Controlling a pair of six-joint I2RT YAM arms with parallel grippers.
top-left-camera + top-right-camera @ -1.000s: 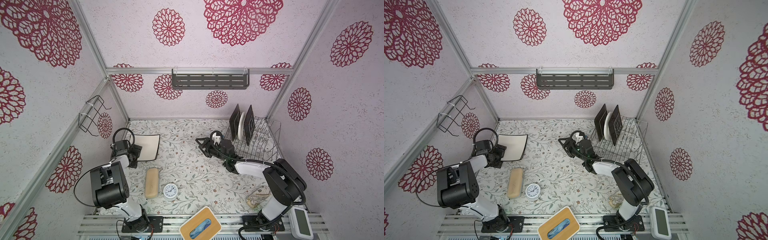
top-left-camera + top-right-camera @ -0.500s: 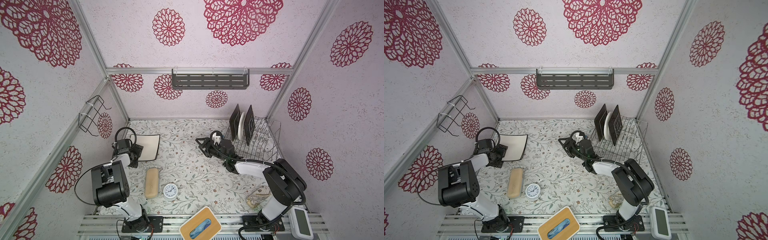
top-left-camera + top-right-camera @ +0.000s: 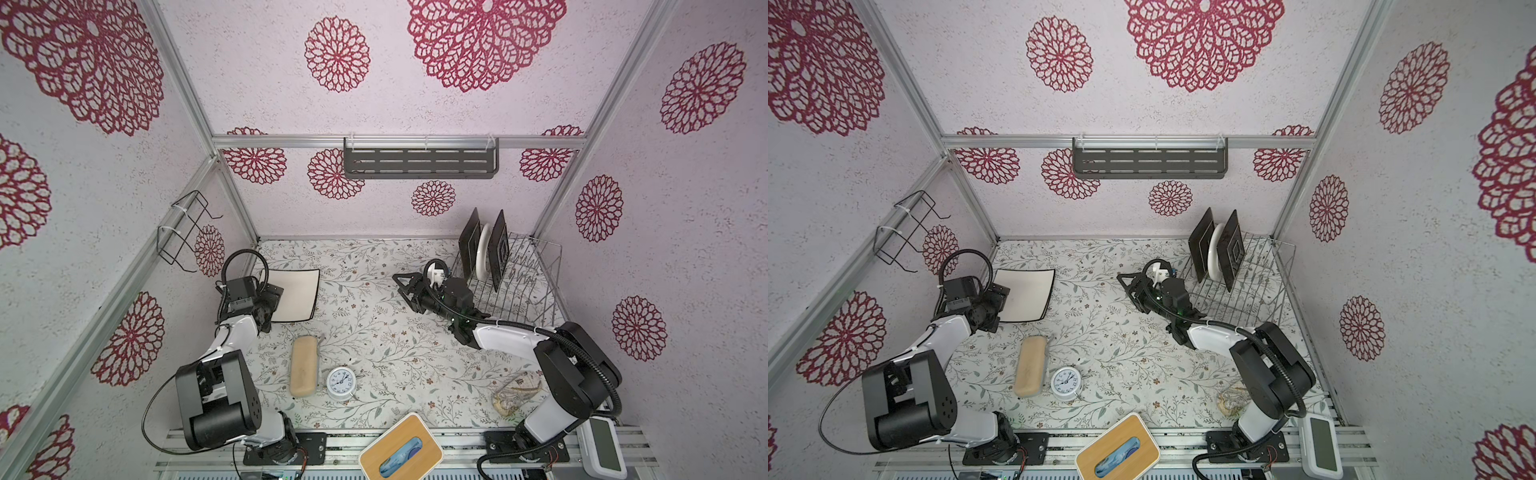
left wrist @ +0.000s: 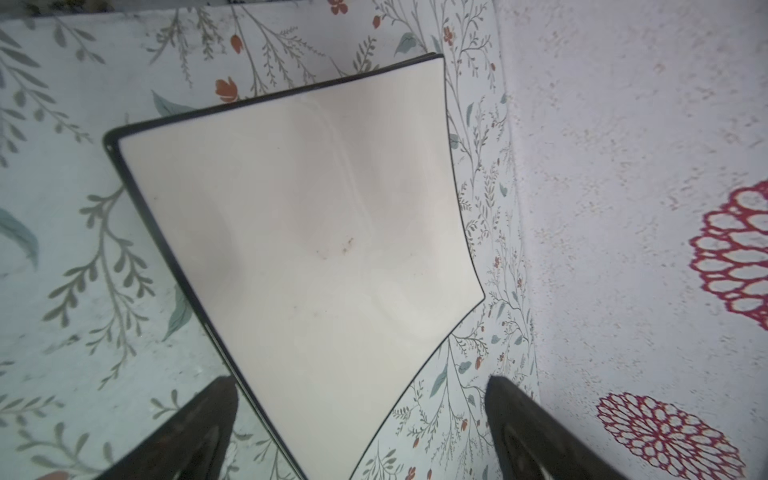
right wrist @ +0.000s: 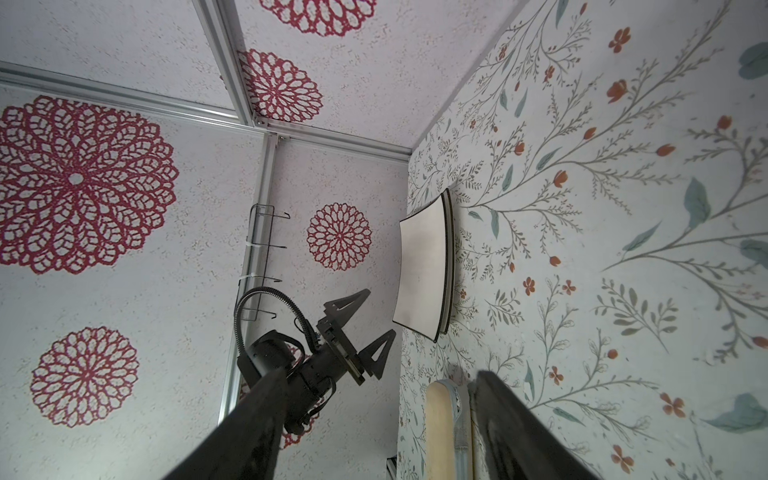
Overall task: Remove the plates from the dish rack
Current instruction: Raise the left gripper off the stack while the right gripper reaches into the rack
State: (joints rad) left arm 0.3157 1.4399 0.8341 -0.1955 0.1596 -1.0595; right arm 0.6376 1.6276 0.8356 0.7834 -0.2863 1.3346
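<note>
Two down, three to go: my left gripper [image 5: 380, 312] hangs with its jaws spread wide and empty just off the two white squarish plates [image 3: 297, 293]. They lie flat, one on the other, at the far left corner of the table [image 3: 374, 332]. The right wrist view shows two rims there and clear space between my fingers and the stack. I judge these two delivered, tucked into that corner to keep the middle of the table free.

Across the table, the dish rack [image 3: 523, 282] sits in the far right corner. Two dark plates [image 3: 469, 249] stand on edge between its prongs, with a round white plate [image 3: 483, 253] upright between them, all crowded at the rack's far left end. They stand that way because the prongs hold them, so each has to be lifted up and out by its rim, not slid sideways.

My right gripper [image 3: 1129, 292] waits at the rack's left side, jaws parted and gripping nothing, its tips pointing towards the table's middle and away from the plates. It is the arm nearer the rack, so I expect it must turn back to face the nearest dark plate before it can close on it.
</note>
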